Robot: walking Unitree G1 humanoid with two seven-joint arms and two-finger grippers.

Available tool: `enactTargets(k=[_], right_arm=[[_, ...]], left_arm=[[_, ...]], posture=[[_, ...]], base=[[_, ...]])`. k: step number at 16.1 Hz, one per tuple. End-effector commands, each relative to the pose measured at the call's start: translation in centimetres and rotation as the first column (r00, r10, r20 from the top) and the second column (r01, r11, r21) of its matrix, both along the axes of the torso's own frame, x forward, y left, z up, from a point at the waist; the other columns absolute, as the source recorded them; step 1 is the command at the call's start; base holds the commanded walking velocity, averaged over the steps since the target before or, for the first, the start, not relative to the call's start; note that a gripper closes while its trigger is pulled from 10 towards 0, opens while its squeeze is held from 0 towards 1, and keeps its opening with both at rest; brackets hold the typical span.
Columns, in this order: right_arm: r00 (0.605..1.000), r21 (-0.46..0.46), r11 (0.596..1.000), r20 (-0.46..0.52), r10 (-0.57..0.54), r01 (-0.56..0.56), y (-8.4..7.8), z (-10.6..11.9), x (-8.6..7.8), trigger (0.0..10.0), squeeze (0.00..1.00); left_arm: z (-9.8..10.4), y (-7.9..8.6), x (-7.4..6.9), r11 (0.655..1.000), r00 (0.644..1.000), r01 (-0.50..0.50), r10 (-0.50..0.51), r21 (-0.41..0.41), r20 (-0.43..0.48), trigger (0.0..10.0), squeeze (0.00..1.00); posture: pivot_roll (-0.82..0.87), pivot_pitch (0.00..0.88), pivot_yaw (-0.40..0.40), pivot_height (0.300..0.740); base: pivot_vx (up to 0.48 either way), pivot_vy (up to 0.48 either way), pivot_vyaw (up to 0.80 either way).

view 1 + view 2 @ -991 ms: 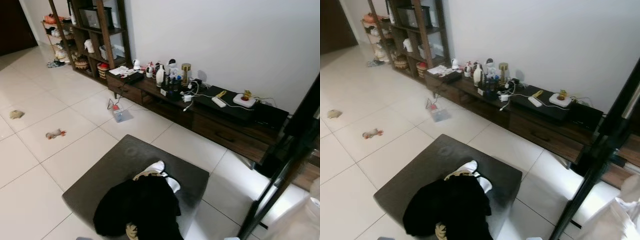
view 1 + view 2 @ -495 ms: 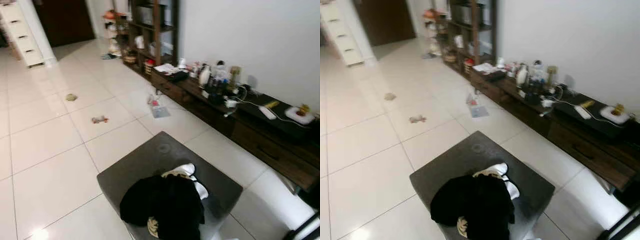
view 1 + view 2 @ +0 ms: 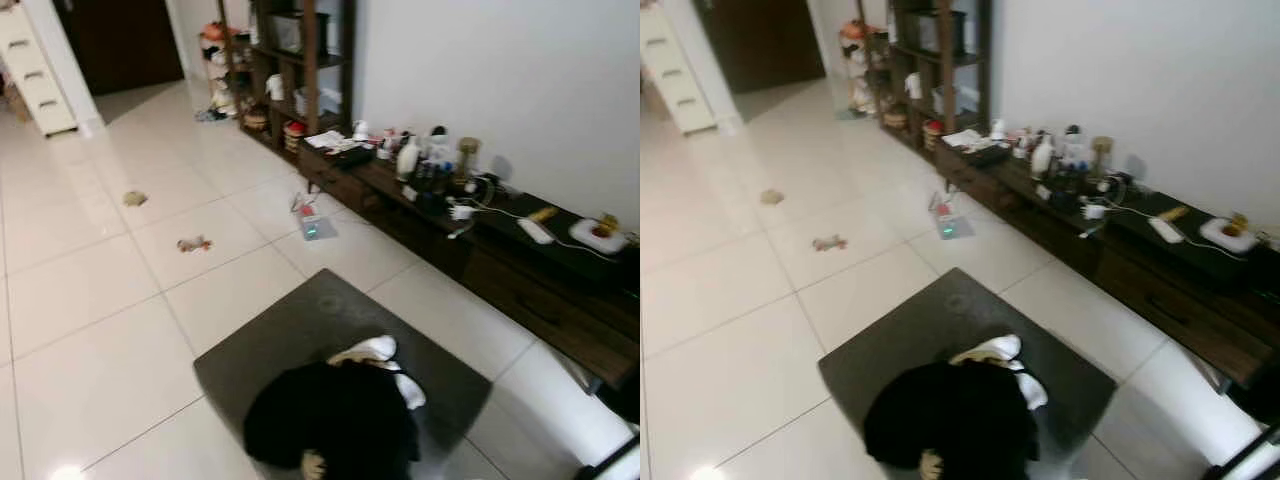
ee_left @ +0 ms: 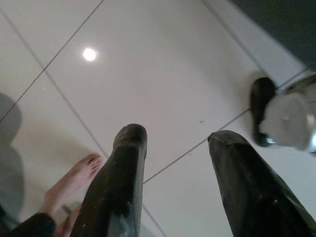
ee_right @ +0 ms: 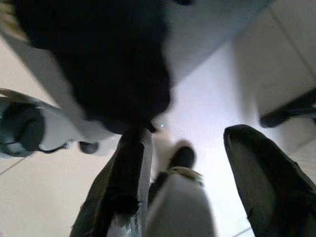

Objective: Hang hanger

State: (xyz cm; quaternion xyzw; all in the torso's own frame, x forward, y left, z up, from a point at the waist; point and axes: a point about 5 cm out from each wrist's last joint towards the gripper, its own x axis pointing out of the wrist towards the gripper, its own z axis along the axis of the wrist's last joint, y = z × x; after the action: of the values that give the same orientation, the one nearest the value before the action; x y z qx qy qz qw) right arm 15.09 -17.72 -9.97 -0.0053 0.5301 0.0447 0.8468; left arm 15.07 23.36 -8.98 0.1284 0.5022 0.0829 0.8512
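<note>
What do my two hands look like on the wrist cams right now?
Left hand: two long, glossy black fingers with rounded tips. Right hand: the same pair of thick black fingers, blurred and in shade. No cables or markings can be made out on either.

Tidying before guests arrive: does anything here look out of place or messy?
Yes. A black garment lies crumpled on the dark ottoman with a white cloth beside it. Two small items lie loose on the tiled floor, and the low console is cluttered with bottles and cables.
</note>
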Motion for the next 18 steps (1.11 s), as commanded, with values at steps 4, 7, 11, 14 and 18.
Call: enactTargets(k=[4,7,11,14,18], right_arm=[[1.000,-0.034,0.999,-0.019,-0.008,0.007,-0.19,-0.12,-0.25,10.0,0.00],[1.000,-0.054,0.998,-0.030,-0.009,0.007,-0.36,-0.13,-0.28,10.0,0.00],[0.999,-0.068,0.998,-0.034,0.006,-0.009,-0.43,-0.09,-0.17,10.0,0.00],[1.000,-0.071,0.997,-0.024,-0.014,0.013,-0.44,-0.04,-0.04,10.0,0.00],[1.000,-0.064,0.998,-0.028,0.003,-0.005,-0.36,-0.01,0.08,10.0,0.00]], left_arm=[[-0.22,0.46,-0.81,1.000,1.000,0.001,-0.001,-0.001,-0.031,10.0,0.00],[-0.24,0.30,-0.75,1.000,1.000,-0.001,0.000,-0.006,-0.030,10.0,0.00],[-0.30,0.12,-0.79,1.000,0.999,-0.012,0.012,-0.014,-0.030,10.0,0.00],[-0.33,0.48,-1.10,1.000,0.999,-0.021,0.020,-0.014,-0.040,10.0,0.00],[-0.24,0.67,-0.97,0.999,0.999,-0.027,0.027,-0.017,-0.037,10.0,0.00]], posture=[[0.12,0.011,0.013,0.740],[0.13,0.018,0.010,0.740],[0.14,0.026,0.005,0.740],[0.14,0.029,0.005,0.740],[0.14,0.034,0.005,0.740]], base=[[0.000,0.480,-0.11],[0.000,0.480,-0.78],[0.000,0.480,-0.77],[0.000,0.442,0.00],[0.000,0.480,-0.59]])
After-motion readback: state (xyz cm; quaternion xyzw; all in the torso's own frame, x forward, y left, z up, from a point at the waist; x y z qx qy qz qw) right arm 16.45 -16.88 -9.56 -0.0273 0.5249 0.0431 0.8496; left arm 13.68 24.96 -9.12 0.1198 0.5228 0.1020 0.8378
